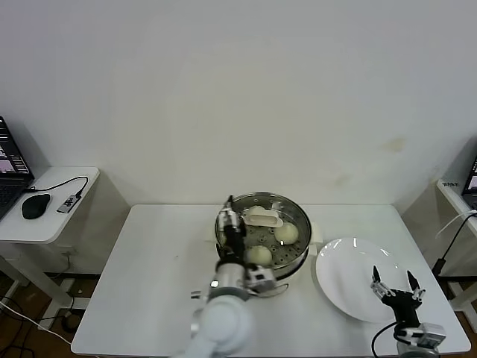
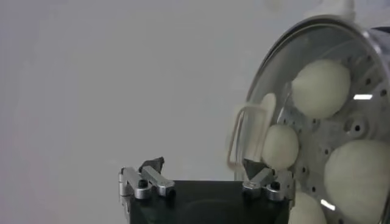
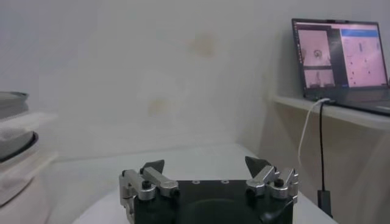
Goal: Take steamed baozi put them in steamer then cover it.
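Four baozi inside steamer, cover on, seen through glass from left wrist only. Left gripper over cover's left edge, jaws wide apart, holding nothing. Right gripper parked above plate, jaws spread, empty. Laptop visible from right wrist.

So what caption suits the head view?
Left tool open by the covered steamer of baozi; right tool waits over the plate.

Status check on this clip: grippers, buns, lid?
Left gripper open at the round steel steamer, beside the clear glass lid's cream handle. Right gripper open, idle over the flat white plate. Cream-white buns under the lid. Nothing obstructing.
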